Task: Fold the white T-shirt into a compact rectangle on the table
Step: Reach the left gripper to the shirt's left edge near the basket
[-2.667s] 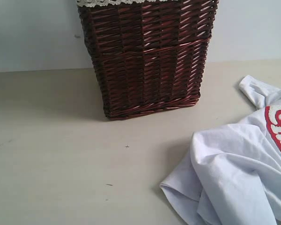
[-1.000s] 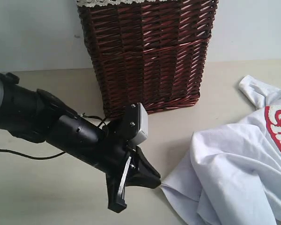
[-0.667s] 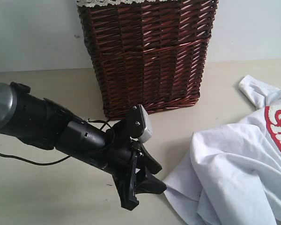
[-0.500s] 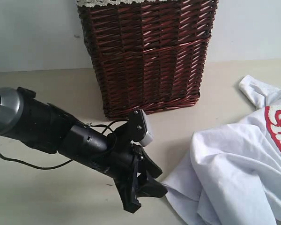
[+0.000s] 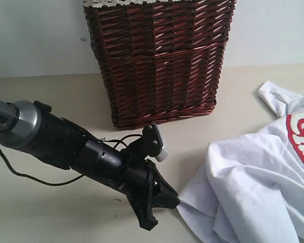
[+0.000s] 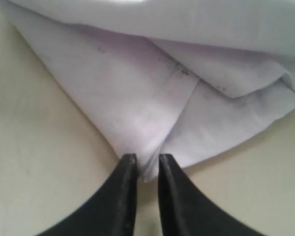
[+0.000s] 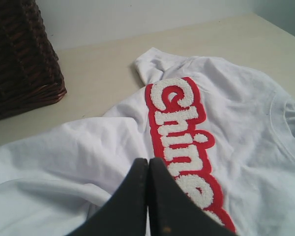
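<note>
White T-shirt (image 5: 253, 177) lying crumpled toward the right edge of the bench (image 5: 50, 111)

Plain soft white cloth in loose folds, one corner out on the bare surface; the left arm slants low from the left, its left claw (image 6: 147, 159) closing around that corner; the right claw (image 7: 148, 163) hangs pressed together over the fuzzy red-outlined lettering (image 7: 179, 128), which reads "Chine" before the claw hides the rest.

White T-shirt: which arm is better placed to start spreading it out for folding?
Left. The left gripper straddles the white T-shirt's corner tip on the table. The right gripper is shut and empty, near the lettering.
</note>
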Controlling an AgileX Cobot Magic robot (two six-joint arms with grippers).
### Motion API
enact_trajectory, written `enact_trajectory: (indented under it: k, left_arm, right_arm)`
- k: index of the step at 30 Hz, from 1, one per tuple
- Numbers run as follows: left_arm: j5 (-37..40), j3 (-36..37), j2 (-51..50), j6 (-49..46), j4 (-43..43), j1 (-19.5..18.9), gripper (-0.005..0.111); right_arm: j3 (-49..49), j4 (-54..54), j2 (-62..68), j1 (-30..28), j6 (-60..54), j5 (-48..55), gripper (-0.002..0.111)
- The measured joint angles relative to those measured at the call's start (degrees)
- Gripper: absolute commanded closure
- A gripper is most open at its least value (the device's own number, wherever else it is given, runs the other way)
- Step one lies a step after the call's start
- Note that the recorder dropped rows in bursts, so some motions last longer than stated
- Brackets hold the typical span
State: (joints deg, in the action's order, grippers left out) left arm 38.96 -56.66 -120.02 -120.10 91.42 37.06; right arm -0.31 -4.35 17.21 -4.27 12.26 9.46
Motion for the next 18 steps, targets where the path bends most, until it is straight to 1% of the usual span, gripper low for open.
enact_trajectory:
  k: [1, 2, 8, 11, 13, 15, 18]
  left_arm:
    - [-0.4, -0.2, 0.0, 0.0, 0.0, 0.3, 0.106]
    - [-0.7, -0.3, 0.0, 0.0, -0.1, 0.6, 0.107]
    - [-1.1, -1.0, -0.1, 0.0, -0.9, 2.1, 0.107]
    - [-3.8, -1.1, 0.4, 0.0, -1.2, 1.9, 0.107]
    - [-6.3, -1.1, 1.8, 0.0, -1.4, 1.2, 0.107]
    - [-8.2, -1.6, 4.0, 0.0, -2.0, -0.4, 0.107]
    - [-8.1, -3.7, 8.2, 0.0, -2.6, -3.5, 0.107]
  right_arm:
    - [0.0, 0.0, 0.0, 0.0, 0.0, 0.0, 0.108]
    - [0.0, 0.0, 0.0, 0.0, 0.0, 0.0, 0.108]
    - [0.0, 0.0, 0.0, 0.0, 0.0, -0.1, 0.108]
    - [0.0, 0.0, 0.0, 0.0, 0.0, -0.1, 0.108]
    - [0.0, 0.0, 0.0, 0.0, 0.0, -0.1, 0.108]
    - [0.0, 0.0, 0.0, 0.0, 0.0, -0.1, 0.108]
    - [0.0, 0.0, 0.0, 0.0, 0.0, -0.1, 0.108]
